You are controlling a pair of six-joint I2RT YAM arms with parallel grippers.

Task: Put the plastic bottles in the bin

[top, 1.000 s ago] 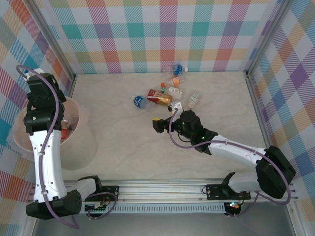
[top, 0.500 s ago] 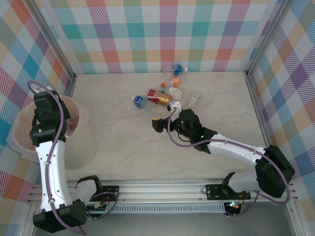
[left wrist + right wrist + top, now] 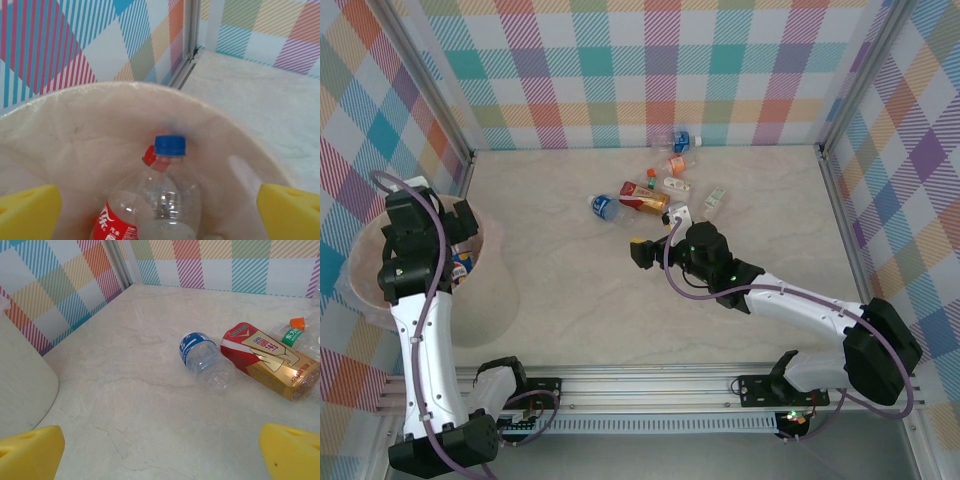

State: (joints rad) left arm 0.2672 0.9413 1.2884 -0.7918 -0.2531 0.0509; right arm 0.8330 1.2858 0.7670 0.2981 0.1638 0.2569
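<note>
The pale pink bin stands at the left. My left gripper hangs over its mouth, open, both yellow fingers set far apart. Below them, touching neither finger, a clear bottle with a blue cap lies inside the bin beside a red-label bottle. My right gripper is open above bare table. A blue-label bottle, a red-and-gold bottle and a green-label bottle lie ahead of it.
More small bottles lie scattered near the back wall, with one green-label bottle to the right. The bin's side is at the left of the right wrist view. Metal frame posts edge the table.
My left arm has shifted over the bin and dropped lower, and a bottle's label now shows inside the bin beside it. The right arm has barely moved.
</note>
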